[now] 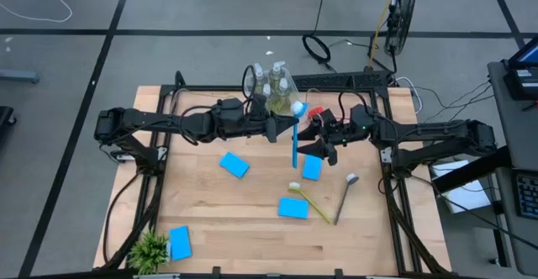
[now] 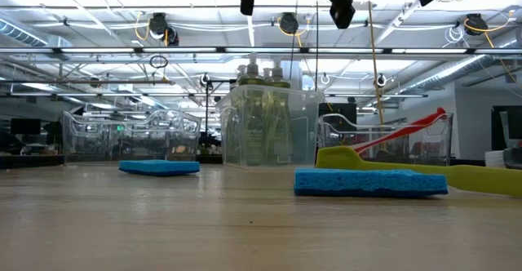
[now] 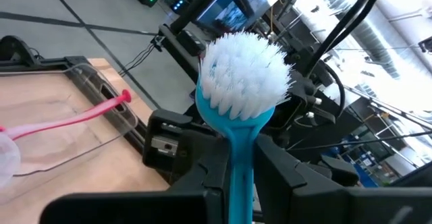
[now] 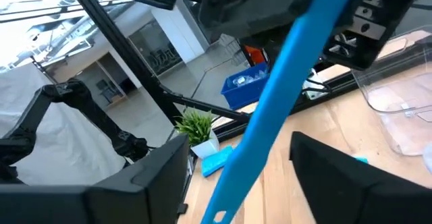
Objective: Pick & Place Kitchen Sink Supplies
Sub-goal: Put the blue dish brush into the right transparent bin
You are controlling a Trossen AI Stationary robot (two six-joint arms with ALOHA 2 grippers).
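A blue brush with a white bristle head hangs above the table's middle, and my left gripper is shut on it. My right gripper is open. Its two fingers stand on either side of the blue handle without touching it. Blue sponges lie flat on the table. A yellow-green brush and a grey brush lie near them. Soap bottles stand in a clear bin at the far edge. My left gripper pinches the blue brush's handle between its two fingers, just below the bristle head. The fingers come level from the table's left and lie across the handle. The brush is lifted clear of the table, its head toward the far edge and its handle running toward the near edge.
A red brush lies in a clear bin beside the bottle bin. More clear bins stand along the far edge. A small green plant stands at the near left corner. Bare wood lies toward the near edge.
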